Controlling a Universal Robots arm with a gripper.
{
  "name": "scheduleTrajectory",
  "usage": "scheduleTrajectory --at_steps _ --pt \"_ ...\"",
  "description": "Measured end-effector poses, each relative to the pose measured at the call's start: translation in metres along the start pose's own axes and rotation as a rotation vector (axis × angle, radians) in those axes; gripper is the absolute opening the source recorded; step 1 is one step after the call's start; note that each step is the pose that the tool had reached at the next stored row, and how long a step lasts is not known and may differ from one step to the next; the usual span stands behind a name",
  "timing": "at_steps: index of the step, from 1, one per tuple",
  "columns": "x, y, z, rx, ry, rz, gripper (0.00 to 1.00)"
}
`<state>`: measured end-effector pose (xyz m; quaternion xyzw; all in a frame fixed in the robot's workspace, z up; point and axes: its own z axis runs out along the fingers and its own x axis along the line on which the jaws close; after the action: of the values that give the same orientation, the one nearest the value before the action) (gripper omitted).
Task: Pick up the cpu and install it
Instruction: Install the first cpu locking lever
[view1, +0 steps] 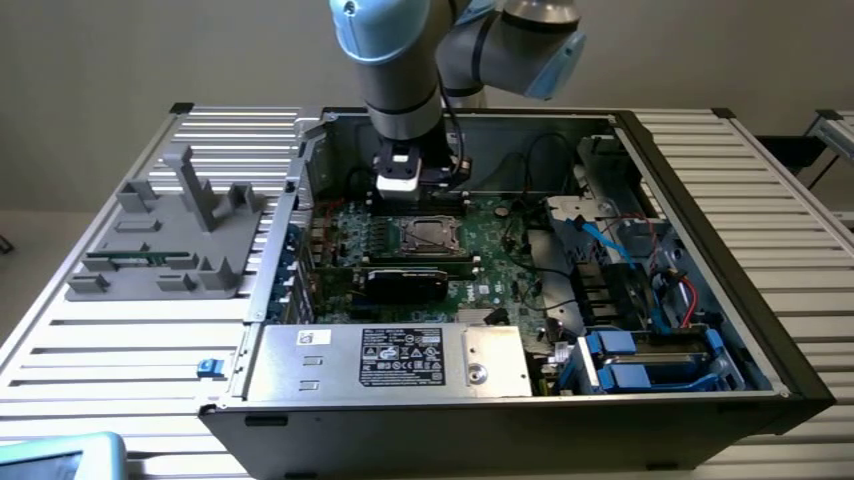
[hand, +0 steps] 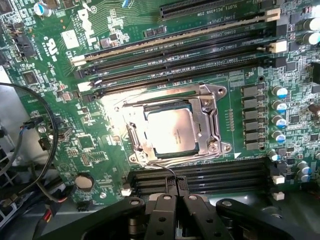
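The cpu (hand: 171, 131) was topped with bright, smooth metal that glared under the light, and it was framed by a polished steel socket bracket (hand: 212, 122). The motherboard (hand: 95, 127) was finished in glossy green lacquer. The pincer (hand: 172, 192) was made of matt black plastic or metal. The power supply (view1: 394, 362) was cased in dull silver sheet metal with a printed paper label. The worktop (view1: 147, 340) was formed of ribbed, pale metal.

Open room above the cpu (hand: 169, 131), hemmed by metal socket frame (hand: 210, 120) and memory slots (hand: 200, 177).
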<state>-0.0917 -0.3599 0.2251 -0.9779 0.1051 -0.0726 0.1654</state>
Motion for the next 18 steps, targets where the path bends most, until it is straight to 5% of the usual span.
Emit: scheduleTrajectory --at_steps 8,13,18 --pt "0.001 -0.0036 -0.0089 -0.0537 -0.0104 -0.012 0.12" --pt "0.001 -0.0043 -0.0095 -0.1232 -0.0160 -0.033 0.12" --pt "0.001 -0.0067 -0.0137 -0.1732 -0.0167 -0.057 0.12"
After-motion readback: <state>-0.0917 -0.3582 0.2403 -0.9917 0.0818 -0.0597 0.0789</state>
